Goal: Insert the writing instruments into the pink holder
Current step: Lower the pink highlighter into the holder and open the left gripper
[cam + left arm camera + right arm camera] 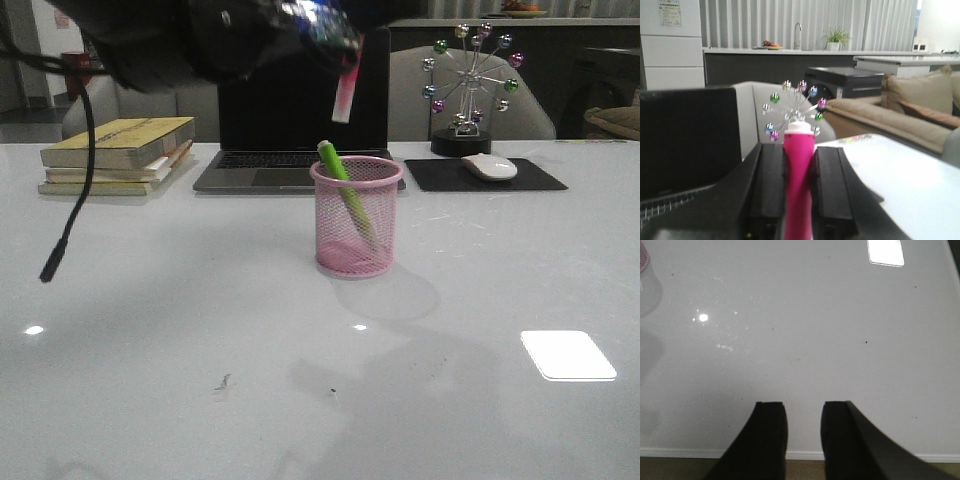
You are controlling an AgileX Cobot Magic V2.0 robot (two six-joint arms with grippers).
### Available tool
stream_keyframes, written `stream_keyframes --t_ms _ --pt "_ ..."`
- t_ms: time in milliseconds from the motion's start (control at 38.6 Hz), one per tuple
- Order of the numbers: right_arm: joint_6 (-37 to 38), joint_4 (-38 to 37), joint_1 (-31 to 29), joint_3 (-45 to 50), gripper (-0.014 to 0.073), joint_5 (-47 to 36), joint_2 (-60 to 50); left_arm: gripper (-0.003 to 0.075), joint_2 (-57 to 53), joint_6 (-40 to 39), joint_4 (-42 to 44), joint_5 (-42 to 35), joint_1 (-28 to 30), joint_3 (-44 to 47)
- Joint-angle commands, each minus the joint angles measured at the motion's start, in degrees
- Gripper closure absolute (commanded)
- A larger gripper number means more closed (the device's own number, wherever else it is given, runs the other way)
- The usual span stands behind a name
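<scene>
The pink holder [356,215] stands upright mid-table in the front view, and the lime green marker [345,185] leans inside it with its pale end above the rim. High over the holder, my left gripper [345,60] is shut on the magenta marker [346,92], whose pale cap points up. The left wrist view shows that marker [799,175] clamped between both black fingers [772,185]. My right gripper [804,412] is open over bare table near the front edge, holding nothing. A sliver of the holder [643,257] shows at that view's corner.
Behind the holder sit an open laptop [300,130], a stack of books [118,155] at the left, and a mouse [489,166] on a black pad [485,176] with a ferris-wheel ornament [467,85] at the right. A black cable [78,180] dangles at the left.
</scene>
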Motion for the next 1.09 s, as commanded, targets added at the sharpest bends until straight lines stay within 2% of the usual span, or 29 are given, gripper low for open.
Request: stream_keyframes --t_ms 0,130,570,674,777,881,984,1062 --pt "-0.33 -1.0 -0.5 -1.55 0.027 -3.54 0.05 0.0621 -1.53 -0.21 0.5 -5.92 -0.39 -1.63" --pt "-0.33 -1.0 -0.5 -1.55 0.027 -3.54 0.05 0.0621 1.01 -0.74 0.22 -8.58 -0.61 -1.63" --pt "-0.33 -1.0 -0.5 -1.55 0.027 -3.54 0.05 0.0609 3.39 -0.74 0.22 -8.45 -0.61 -1.63" --pt "-0.33 -1.0 -0.5 -1.55 0.027 -3.54 0.05 0.0551 3.99 -0.74 0.22 -8.45 -0.61 -1.63" --pt "-0.33 -1.0 -0.5 -1.55 0.027 -3.54 0.05 0.0421 4.46 -0.74 0.22 -8.58 -0.61 -1.63" --pt "-0.33 -1.0 -0.5 -1.55 0.027 -3.54 0.05 0.033 4.68 -0.74 0.22 -10.25 -0.73 -1.63" --pt "-0.33 -1.0 -0.5 -1.55 0.027 -3.54 0.05 0.0327 4.4 -0.74 0.53 -13.13 -0.85 -1.63" --pt "-0.33 -1.0 -0.5 -1.55 0.027 -3.54 0.05 0.0327 3.01 -0.74 1.2 -12.33 -0.85 -1.63"
